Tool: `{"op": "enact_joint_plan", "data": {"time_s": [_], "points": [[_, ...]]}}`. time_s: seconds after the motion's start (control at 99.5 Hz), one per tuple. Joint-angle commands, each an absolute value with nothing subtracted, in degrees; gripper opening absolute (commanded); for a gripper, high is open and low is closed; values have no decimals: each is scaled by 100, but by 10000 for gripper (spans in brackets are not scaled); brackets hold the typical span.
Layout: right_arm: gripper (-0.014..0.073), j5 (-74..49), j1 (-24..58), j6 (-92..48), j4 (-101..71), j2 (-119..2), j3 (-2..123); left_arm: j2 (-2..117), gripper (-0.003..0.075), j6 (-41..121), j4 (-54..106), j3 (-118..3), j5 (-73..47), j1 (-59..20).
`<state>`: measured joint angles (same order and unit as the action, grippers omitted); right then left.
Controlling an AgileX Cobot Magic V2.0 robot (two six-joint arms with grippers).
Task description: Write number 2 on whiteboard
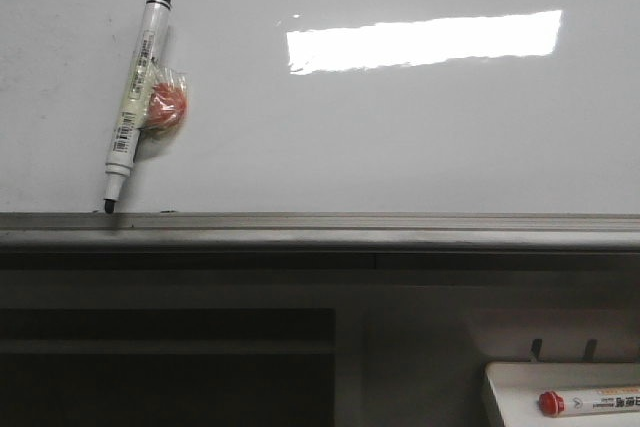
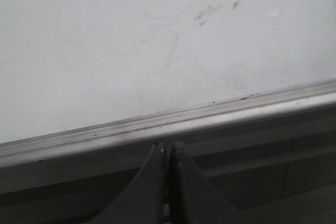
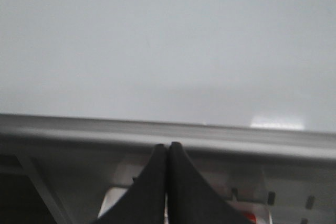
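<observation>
glossy and blank, the whiteboard (image 1: 400,137) carries no number 2 yet. the left gripper (image 2: 167,153) and right gripper (image 3: 167,150) both sit pinched together, holding nothing, low beneath the grey rail (image 1: 320,227). a black marker (image 1: 135,97) leans uncapped, tip on the rail, probably parked for pickup; a red-capped marker (image 1: 590,403) lies in a white tray (image 1: 520,387).

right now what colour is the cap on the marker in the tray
Red cap; the front view shows it best.
</observation>
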<state>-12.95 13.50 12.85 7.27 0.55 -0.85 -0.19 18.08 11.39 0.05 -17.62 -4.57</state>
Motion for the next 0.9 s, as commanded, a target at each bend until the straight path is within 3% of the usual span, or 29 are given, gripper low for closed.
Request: {"op": "enact_joint_plan", "data": {"time_s": [0.0,0.181,0.312,0.382,0.513,0.633,0.784,0.894], "points": [[-71,-254,1307,1253,333,176,-222,-174,-20,1730,2147,66,-784,-442],[-71,376,1307,1253,-933,176,-222,-174,-20,1730,5536,66,469,-452],[-71,460,1307,1253,-1128,176,-222,-174,-20,1730,7730,55,576,-452],[-71,694,1307,1253,-1532,176,-222,-174,-20,1730,8142,55,608,-452],[-71,810,1307,1253,-1859,176,0,-174,-20,1742,8072,-101,244,-452],[-71,102,1307,1253,-1554,137,557,-63,-20,1756,7336,-572,-633,-452],[-56,-1001,1307,1253,-528,-208,1435,782,-20,1756,5217,-1697,-1687,-452],[28,-1406,1307,1253,-138,-723,2040,1878,13,1790,3545,-2696,-2970,-452]]}}
